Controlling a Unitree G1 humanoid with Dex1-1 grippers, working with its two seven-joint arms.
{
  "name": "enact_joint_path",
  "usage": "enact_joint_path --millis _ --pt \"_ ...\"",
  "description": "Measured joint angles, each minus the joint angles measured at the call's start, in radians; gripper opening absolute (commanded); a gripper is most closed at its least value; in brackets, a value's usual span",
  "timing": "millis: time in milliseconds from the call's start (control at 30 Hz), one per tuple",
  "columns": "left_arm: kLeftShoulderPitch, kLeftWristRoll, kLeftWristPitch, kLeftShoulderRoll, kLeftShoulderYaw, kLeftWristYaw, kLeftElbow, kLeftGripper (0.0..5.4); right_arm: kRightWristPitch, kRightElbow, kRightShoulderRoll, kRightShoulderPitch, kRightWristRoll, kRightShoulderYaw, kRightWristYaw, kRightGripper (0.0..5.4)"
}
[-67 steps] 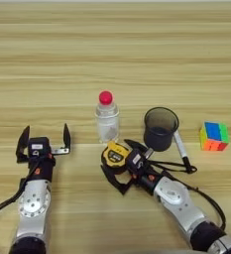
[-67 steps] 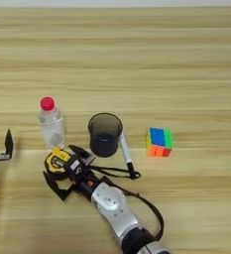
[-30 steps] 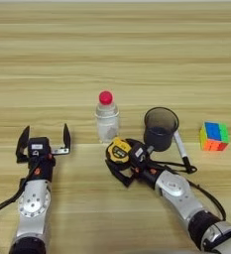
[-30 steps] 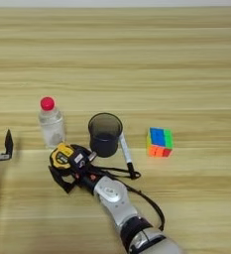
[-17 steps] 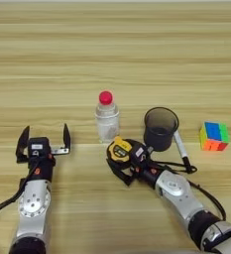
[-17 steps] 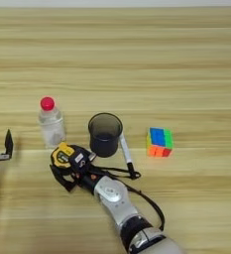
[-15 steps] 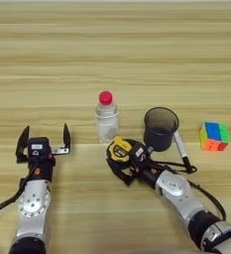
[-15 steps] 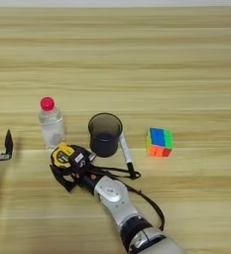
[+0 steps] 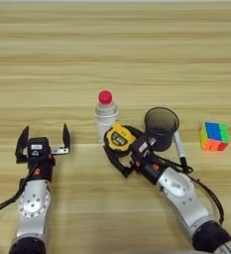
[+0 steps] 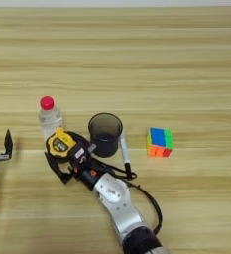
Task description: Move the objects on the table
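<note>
table [image 9: 137, 59]: light wood, long grain stripes, low sheen. bottle [image 9: 106, 117]: clear plastic, red cap. cup [image 9: 161, 128]: dark translucent plastic. tape measure [image 9: 117, 138]: yellow-black plastic. cube [image 9: 214, 137]: glossy coloured faces. arm shells: smooth silver-grey.

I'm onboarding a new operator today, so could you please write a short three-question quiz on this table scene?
1. True or false: the left pincer is open and holds nothing.
2. Which does the right pincer grip? A) puzzle cube B) tape measure C) marker
3. What stands between the capped bottle and the marker?

Key: 1 true; 2 B; 3 the dark cup.
</note>
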State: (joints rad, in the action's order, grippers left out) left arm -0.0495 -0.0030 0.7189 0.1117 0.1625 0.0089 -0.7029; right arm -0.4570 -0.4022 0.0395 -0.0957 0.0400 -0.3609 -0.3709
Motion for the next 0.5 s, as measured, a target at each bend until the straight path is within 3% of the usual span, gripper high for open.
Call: enact_joint_path --millis 267,500 --pt "0.0 0.0 0.001 0.0 0.0 0.001 -0.001 5.4 0.187 0.361 -0.006 0.115 -0.029 -0.017 0.024 4.15" --pt "-0.002 0.0 0.001 0.0 0.0 0.001 -0.008 5.4 0.269 0.541 -0.038 0.149 -0.054 0.039 0.045 4.15"
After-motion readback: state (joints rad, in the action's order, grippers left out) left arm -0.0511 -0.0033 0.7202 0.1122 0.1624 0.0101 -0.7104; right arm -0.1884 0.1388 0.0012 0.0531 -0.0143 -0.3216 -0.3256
